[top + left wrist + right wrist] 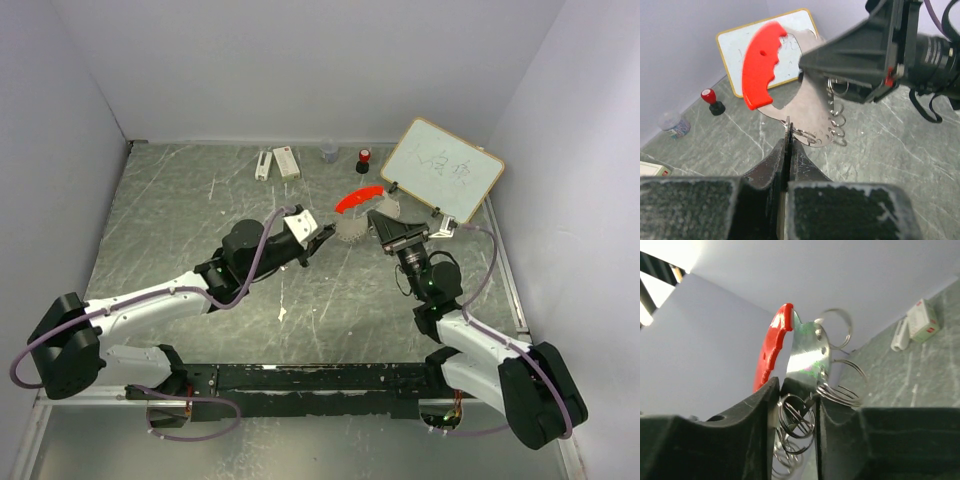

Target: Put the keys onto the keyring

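My right gripper [378,222] [797,387] is opening to release the keyring [350,230] above the table. Its fingers stand open around the curved grey plate [810,110] [807,355]; the red fob [760,65] [771,350] sticks up and several thin silver rings [837,390] hang from it. My left gripper [325,236] [788,142] is shut on the keyring's edge. The keys are out of view.
A small whiteboard [442,170] [765,45] leans at the back right, just behind the right gripper. A red-capped black cylinder [363,160] [712,100] and a small clear jar [328,152] stand at the back wall. Two white blocks [277,163] lie at the back.
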Controlling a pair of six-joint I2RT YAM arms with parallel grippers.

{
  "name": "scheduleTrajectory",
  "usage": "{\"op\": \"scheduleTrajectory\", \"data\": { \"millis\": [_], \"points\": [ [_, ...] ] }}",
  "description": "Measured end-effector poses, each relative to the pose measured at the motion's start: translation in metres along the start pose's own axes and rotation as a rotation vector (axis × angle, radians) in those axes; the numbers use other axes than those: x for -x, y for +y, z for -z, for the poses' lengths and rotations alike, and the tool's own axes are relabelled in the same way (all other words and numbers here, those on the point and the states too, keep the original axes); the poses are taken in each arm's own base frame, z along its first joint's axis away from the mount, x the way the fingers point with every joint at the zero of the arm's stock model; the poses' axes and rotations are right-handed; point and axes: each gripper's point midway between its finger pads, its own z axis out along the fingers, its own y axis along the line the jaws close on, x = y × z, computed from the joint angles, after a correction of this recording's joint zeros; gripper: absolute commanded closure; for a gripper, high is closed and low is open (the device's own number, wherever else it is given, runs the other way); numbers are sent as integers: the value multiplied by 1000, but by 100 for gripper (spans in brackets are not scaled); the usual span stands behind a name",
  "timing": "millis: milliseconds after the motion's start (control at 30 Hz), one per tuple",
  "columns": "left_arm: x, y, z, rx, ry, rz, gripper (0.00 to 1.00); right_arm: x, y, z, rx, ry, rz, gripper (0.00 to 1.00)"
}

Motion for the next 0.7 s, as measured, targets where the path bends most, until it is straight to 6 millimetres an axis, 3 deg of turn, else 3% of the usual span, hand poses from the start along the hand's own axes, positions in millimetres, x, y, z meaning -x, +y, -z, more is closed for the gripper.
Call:
{"op": "scheduleTrajectory", "data": {
  "millis": [200, 700],
  "points": [
    [16, 3, -6, -4, 19, -6, 93, -3, -26, 10, -72, 15, 36, 48],
    [0, 0, -7, -29, 129, -8, 93, -9, -67, 31, -232, 71, 164, 22]
  ]
}}
